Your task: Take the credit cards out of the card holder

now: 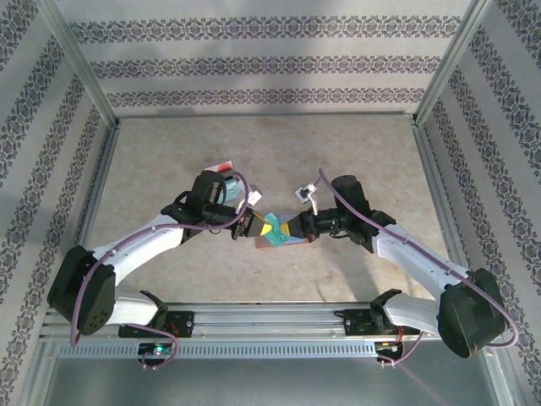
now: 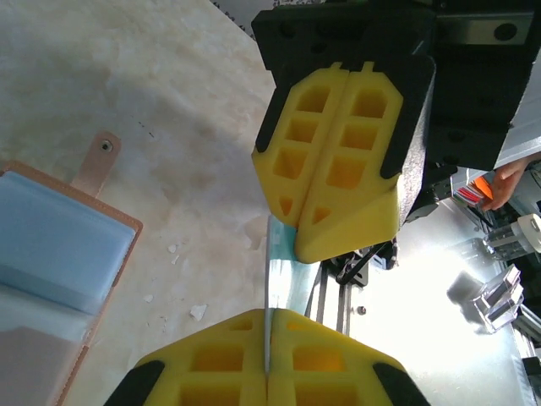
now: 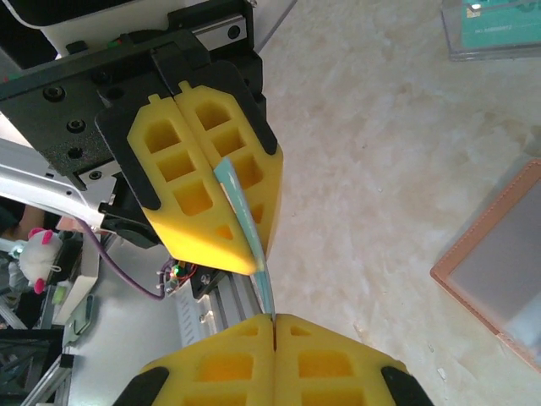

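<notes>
Beige table (image 1: 270,152), patterned walls (image 1: 270,63), teal stack (image 3: 494,30)

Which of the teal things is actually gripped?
The thin teal card, pinched edge-on between left gripper and right gripper, both shut on it. The teal-filled clear case lies apart on the table.

**One card pinched between two grippers above the table**

At the near edge, the yellow fingers of the right gripper (image 3: 272,326) are seen pressed together on the lower end of a thin, pale-teal card (image 3: 264,289), which is viewed edge-on and tilted. Its upper end is clamped between the closed yellow fingers of the left gripper (image 3: 250,251), set farther off and slightly to the left. To the right, the card holder (image 3: 503,271) is laid open on the mottled beige table (image 3: 380,152), its tan rim framing a grey pocket. A clear case (image 3: 494,30) with teal contents is seen in the far right corner.
</notes>
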You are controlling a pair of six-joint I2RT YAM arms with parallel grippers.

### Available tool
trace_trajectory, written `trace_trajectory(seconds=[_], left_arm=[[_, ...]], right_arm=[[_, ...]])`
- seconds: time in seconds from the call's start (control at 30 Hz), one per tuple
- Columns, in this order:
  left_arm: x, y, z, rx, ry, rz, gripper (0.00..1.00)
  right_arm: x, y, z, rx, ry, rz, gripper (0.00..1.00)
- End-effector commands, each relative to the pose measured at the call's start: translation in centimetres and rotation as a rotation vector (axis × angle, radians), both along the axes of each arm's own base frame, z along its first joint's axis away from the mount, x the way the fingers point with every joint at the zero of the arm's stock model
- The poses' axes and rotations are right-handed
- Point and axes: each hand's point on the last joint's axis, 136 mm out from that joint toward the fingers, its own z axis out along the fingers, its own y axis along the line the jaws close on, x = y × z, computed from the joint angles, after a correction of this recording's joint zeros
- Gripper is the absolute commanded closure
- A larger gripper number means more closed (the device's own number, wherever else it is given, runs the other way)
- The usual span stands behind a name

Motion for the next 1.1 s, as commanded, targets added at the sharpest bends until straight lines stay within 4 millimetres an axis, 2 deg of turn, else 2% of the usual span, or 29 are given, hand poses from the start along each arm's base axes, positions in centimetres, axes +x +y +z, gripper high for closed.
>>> trace_trajectory(seconds=[0.0, 0.03, 0.07, 0.13, 0.27, 0.4, 0.57, 0.73, 0.9, 1.07], left_arm=[[0.6, 0.1, 1.2, -0.051, -0.053, 0.024, 1.00], [0.7, 0.2, 1.4, -0.057, -0.069, 0.044, 1.00], [1.0, 0.4, 1.5, -0.062, -0.086, 0.070, 1.00], [1.6, 0.8, 2.2, -0.087, -0.129, 0.135, 1.00], [2.9, 1.7, 3.8, -0.166, -0.191, 0.265, 1.00], [3.5, 2.2, 5.3, -0.265, -0.192, 0.347, 1.00], [4.1, 2.3, 6.9, -0.381, -0.161, 0.388, 1.00], [4.2, 2.1, 8.4, -0.468, -0.145, 0.380, 1.00], [4.2, 1.9, 8.5, -0.466, -0.139, 0.371, 1.00], [3.8, 1.8, 8.9, -0.481, -0.137, 0.348, 1.00]], right_arm=[[0.5, 0.3, 2.0, 0.038, -0.085, -0.006, 0.77], [1.0, 0.0, 1.9, 0.031, -0.088, -0.042, 0.72], [1.2, -0.2, 2.0, 0.036, -0.092, -0.057, 0.71], [2.0, -0.8, 2.2, 0.040, -0.108, -0.129, 0.56], [3.2, -2.0, 3.0, 0.092, -0.149, -0.274, 0.38], [4.0, -3.0, 3.3, 0.174, -0.147, -0.399, 0.34], [3.9, -3.2, 3.8, 0.284, -0.153, -0.443, 0.32], [3.2, -1.7, 4.8, 0.341, -0.180, -0.405, 0.37], [2.9, -0.4, 6.6, 0.387, -0.229, -0.344, 0.40], [3.4, 0.3, 7.1, 0.391, -0.239, -0.327, 0.41]])
